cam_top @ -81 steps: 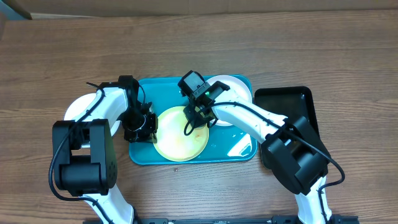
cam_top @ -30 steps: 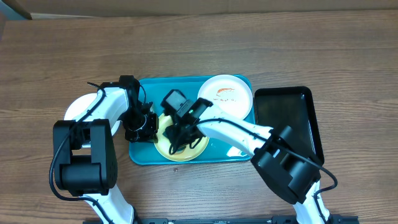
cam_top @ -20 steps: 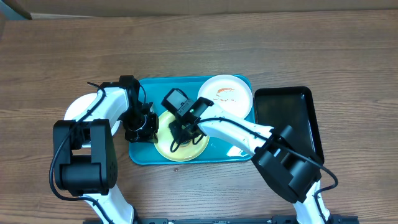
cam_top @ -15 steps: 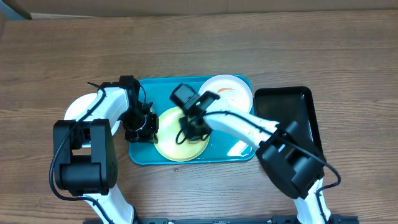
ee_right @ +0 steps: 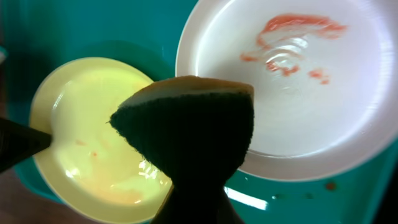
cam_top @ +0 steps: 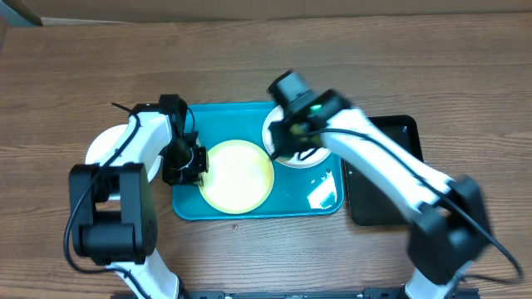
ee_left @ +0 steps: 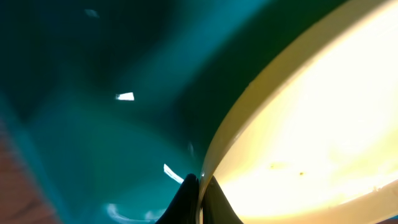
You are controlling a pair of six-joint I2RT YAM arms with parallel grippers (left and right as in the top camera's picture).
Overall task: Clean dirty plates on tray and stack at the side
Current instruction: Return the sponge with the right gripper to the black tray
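Note:
The pale yellow-green plate (cam_top: 237,174) lies on the teal tray (cam_top: 291,203), left of centre, with faint orange traces. My left gripper (cam_top: 196,164) is shut on its left rim; the left wrist view shows the fingers pinching the rim (ee_left: 200,186) of the plate (ee_left: 311,112). My right gripper (cam_top: 284,137) is shut on a dark green and tan sponge (ee_right: 186,118) and hovers over the white plate (cam_top: 293,159). That white plate (ee_right: 292,81) has orange-red smears. The yellow-green plate (ee_right: 93,130) lies beside it. A second white plate (cam_top: 104,149) lies on the table left of the tray.
A smaller black tray (cam_top: 391,166) stands right of the teal tray, partly under my right arm. The teal tray floor (ee_right: 311,199) has small red specks and wet glare near its front right. Bare wood table surrounds everything.
My right gripper with the sponge has moved up and right, off the yellow-green plate to over the smeared white plate. The left gripper has kept its hold on the rim.

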